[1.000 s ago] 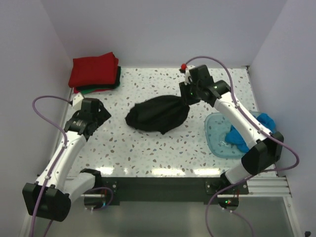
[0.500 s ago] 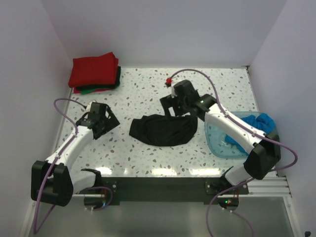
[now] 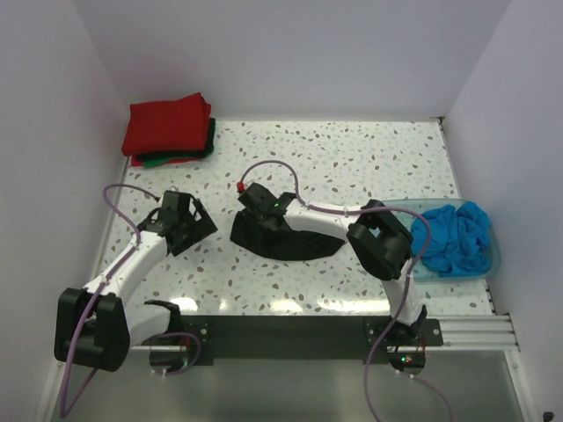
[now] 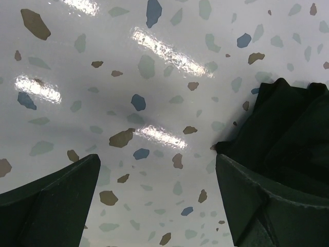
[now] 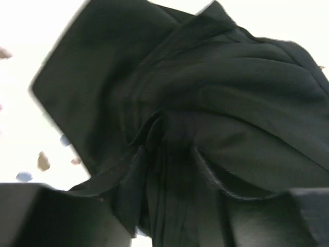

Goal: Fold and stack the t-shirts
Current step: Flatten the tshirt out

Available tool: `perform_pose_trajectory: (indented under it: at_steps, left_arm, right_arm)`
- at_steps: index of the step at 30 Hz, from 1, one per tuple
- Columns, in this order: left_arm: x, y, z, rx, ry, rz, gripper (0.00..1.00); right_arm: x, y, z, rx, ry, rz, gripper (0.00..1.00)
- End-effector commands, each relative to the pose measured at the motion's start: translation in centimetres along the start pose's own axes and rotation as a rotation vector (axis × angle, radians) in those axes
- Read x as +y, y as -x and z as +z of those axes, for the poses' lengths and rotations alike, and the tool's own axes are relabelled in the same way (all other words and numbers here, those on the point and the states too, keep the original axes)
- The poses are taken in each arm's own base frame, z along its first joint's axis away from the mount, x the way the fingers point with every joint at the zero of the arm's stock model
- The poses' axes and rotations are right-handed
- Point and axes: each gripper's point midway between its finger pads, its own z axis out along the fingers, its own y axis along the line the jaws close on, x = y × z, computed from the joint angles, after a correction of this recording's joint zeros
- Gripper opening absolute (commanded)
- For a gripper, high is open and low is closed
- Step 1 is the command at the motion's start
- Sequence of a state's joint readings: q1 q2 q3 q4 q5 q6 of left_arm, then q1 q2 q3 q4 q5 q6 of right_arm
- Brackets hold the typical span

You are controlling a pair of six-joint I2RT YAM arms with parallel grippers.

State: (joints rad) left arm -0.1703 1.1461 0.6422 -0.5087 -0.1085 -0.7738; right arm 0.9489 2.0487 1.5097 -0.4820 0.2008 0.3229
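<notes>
Now, from above, your black t-shirt (image 3: 295, 239) lies crumpled mid-table, the right gripper (image 3: 262, 209) on its left end. Left wrist: left gripper (image 4: 157, 206) gapes wide above the table (image 4: 103, 77), shirt beside. Right wrist: cloth between fingers (image 5: 46, 216); you cannot tell whether they clamp

Robot lab, test cell type. Signs: plain white walls (image 3: 290, 53) close in work area on three sides, like booth. Two white-and-black robot arms, left arm (image 3: 123, 264) and right arm (image 3: 321, 211), bolted to black rail (image 3: 281, 334) at near edge of speckled surface (image 3: 369, 158). Aluminium profile frame (image 3: 479, 332) beside rail. View comes from fixed place above. Few things on surface: folded t-shirts (image 3: 167, 127) in far left corner, blue plastic tub (image 3: 457, 277) at right side.
</notes>
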Motion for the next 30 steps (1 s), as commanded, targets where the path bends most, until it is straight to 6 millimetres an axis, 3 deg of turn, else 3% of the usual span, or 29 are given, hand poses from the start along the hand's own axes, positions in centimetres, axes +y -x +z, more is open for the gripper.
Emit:
perform_pose_trajectory:
  at_steps: [1,4,6,8,10,11,12,15,16,18,19,21,25,28,30]
  left_arm:
    - [-0.7,0.6,0.1,-0.023,-0.036,0.002,1.00]
    - [-0.8,0.5,0.2,-0.018,-0.046,0.002,1.00]
    - [-0.9,0.5,0.3,-0.019,-0.052,0.000,1.00]
    - [-1.5,0.3,0.5,-0.008,-0.081,0.001,1.00]
    - [-2.4,0.1,0.6,0.012,-0.124,0.002,1.00]
    - [-3.1,0.2,0.8,0.013,-0.156,0.005,1.00]
    - [-3.5,0.3,0.9,0.017,-0.173,0.004,1.00]
    - [-4.7,0.3,1.4,0.037,-0.211,0.005,1.00]
    - [-5.5,0.4,1.4,0.038,-0.238,0.012,1.00]
    - [-6.6,0.1,1.8,0.055,-0.261,0.023,1.00]
    - [-7.7,-0.3,1.8,0.056,-0.279,0.045,1.00]
    - [-8.6,-0.7,2.5,0.071,-0.257,0.053,1.00]
    - [-10.1,-1.6,4.3,0.088,-0.205,0.102,1.00]
    - [-10.1,-2.0,6.1,0.102,-0.149,0.117,0.87]
    - [-10.5,-2.4,6.8,0.111,-0.132,0.138,0.72]
  right_arm:
    - [0.1,4.0,-0.8,-0.119,-0.023,0.099,0.39]
    - [-0.2,4.0,-1.0,-0.138,-0.030,0.112,0.22]
    - [-0.6,4.4,-2.1,-0.160,-0.044,0.122,0.00]
    - [-1.1,4.5,-3.2,-0.178,-0.053,0.127,0.00]
    - [-1.6,5.4,-5.7,-0.230,-0.046,0.141,0.00]
    - [-2.0,4.8,-6.2,-0.225,-0.056,0.140,0.00]
    - [-2.9,5.2,-8.6,-0.256,-0.071,0.149,0.00]
    - [-5.5,2.5,-10.9,-0.236,-0.149,0.161,0.00]
    - [-6.3,2.6,-13.6,-0.283,-0.150,0.182,0.00]
    - [-7.7,-0.2,-14.4,-0.251,-0.187,0.195,0.00]
    - [-8.5,-0.6,-16.3,-0.284,-0.183,0.214,0.00]
    - [-9.7,-3.6,-16.8,-0.239,-0.220,0.249,0.00]
    - [-11.1,-6.6,-18.8,-0.266,-0.216,0.312,0.00]
    - [-11.6,-7.3,-19.9,-0.298,-0.200,0.347,0.00]
    - [-11.7,-7.4,-20.3,-0.310,-0.193,0.357,0.00]
